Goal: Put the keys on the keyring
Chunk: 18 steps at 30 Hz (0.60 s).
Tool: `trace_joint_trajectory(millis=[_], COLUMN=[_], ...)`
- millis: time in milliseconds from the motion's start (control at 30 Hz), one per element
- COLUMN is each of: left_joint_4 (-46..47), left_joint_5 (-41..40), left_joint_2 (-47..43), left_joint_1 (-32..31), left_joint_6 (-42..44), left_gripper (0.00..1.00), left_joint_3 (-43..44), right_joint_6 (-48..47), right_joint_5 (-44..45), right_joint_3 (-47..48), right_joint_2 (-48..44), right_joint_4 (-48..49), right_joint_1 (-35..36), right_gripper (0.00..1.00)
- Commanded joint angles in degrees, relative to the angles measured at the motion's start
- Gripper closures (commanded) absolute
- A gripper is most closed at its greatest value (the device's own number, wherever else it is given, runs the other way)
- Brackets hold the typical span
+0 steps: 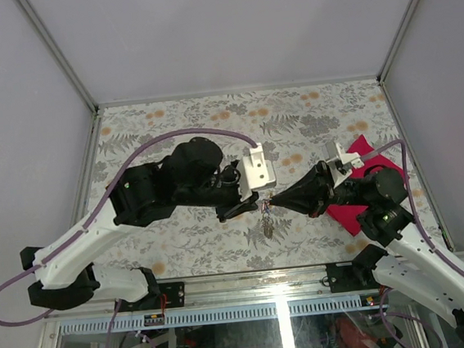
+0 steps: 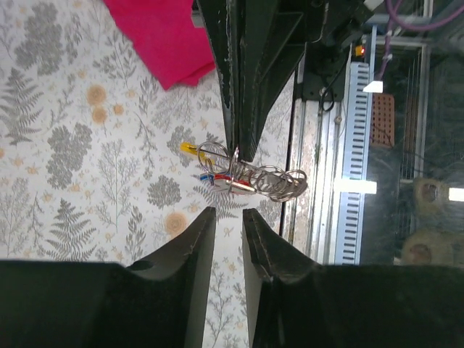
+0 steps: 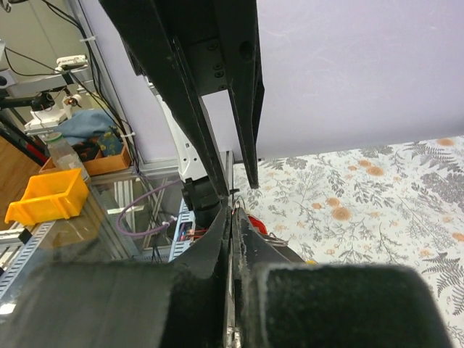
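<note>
Keyring: the silvery wire keyring [image 2: 272,181] hangs as a bunch of thin loops from the tip of the right gripper, near the front middle of the table; I cannot tell whether its lower end touches the tabletop.
Keys: the tiny keys [image 2: 217,177] sit clustered against the loops. The yellow key [image 2: 188,148] sticks out to one side and a red head shows beside it. I cannot make out a black one.
Right gripper: the right gripper [image 2: 235,154] has its two long black fingers pressed together, pinching a strand of the keyring at their very tips.
Left gripper: the left gripper [image 2: 226,212] faces the bunch from the opposite side, just short of it. Its fingers stand slightly apart with nothing between them.
Cloth: a magenta cloth [image 2: 163,36] lies flat under the right arm, well apart from the keyring.
Table: the table [image 2: 65,145] has a pale covering printed with grey ferns and orange flowers.
</note>
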Motion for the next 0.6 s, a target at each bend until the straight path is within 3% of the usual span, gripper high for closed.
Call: trace_joint_trajectory(millis=[0, 200, 567], left_joint_4=[13.6, 22.8, 22.9], left_joint_5=[3.2, 5.2, 5.8], left_joint_2=[-5.2, -10.8, -9.5], left_joint_1=[-0.5, -0.5, -0.5], left_joint_6=[-2.2, -4.0, -3.6], left_gripper=[0.77, 0.75, 0.74], left_joint_3=[-5.4, -12.5, -13.1], right_joint_6=[2.7, 5.0, 6.5], right_joint_5=[1.6, 0.7, -0.8], right_joint_3=[2.6, 2.8, 3.2], right_joint_2=[-0.6, -0.5, -0.5], right_joint_4=[6.6, 9.6, 11.9], right_joint_1=[0.3, 0.3, 0.3], right_gripper=[1.00, 1.00, 1.00])
